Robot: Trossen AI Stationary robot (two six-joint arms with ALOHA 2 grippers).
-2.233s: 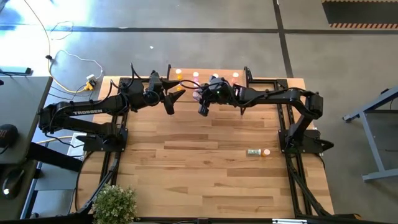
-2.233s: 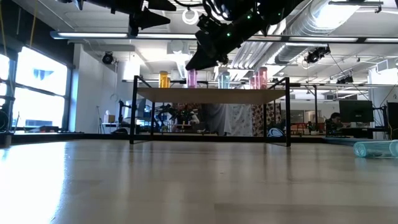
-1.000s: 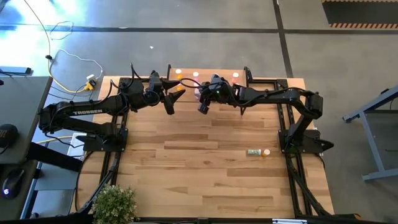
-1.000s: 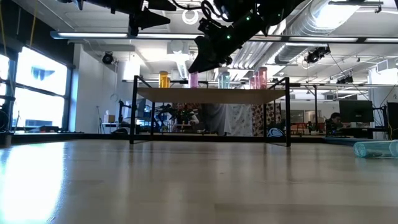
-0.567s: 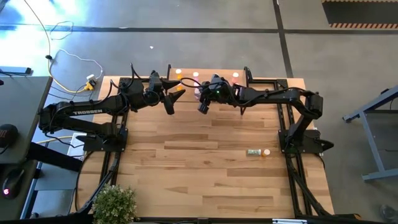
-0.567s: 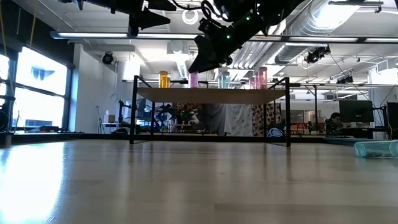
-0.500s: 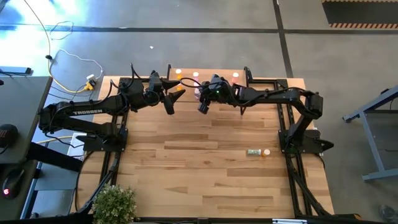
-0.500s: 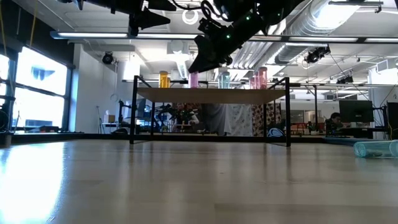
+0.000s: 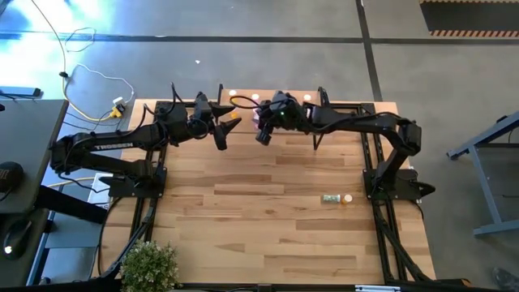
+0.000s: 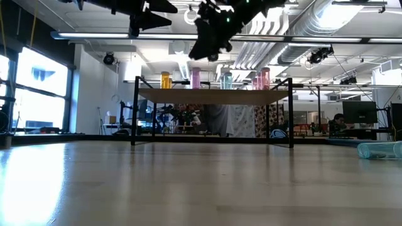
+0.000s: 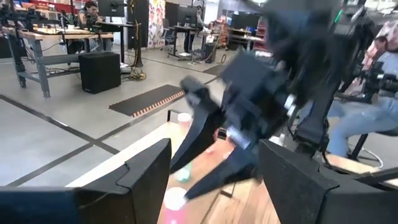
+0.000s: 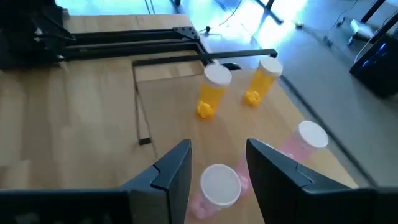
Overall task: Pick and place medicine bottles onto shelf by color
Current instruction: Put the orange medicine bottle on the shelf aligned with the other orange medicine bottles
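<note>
The shelf (image 10: pixel 213 96) stands at the table's far edge with several medicine bottles upright on it: orange (image 10: pixel 165 80), pink (image 10: pixel 196 78), teal (image 10: pixel 225 80) and two more pink (image 10: pixel 262 79). My right gripper (image 12: pixel 217 171) hangs open above the shelf, straight over a pink bottle (image 12: pixel 219 185) and clear of it; in the low view this gripper (image 10: pixel 204 53) is well above the caps. Two orange bottles (image 12: pixel 214 90) (image 12: pixel 264 78) stand farther along the board. My left gripper (image 9: pixel 227 126) waits open to the left, level, with nothing between its fingers (image 11: pixel 143 177).
A teal bottle (image 9: pixel 330 198) lies on its side on the table (image 9: pixel 243 211) near the right arm's base, an orange one (image 9: pixel 347 198) beside it. A potted plant (image 9: pixel 150 266) stands at the near left corner. The table's middle is bare wood.
My right gripper has gone straight up from the pink bottle on the shelf, its fingers a little farther apart than before. The pink bottle stays upright on the board.
</note>
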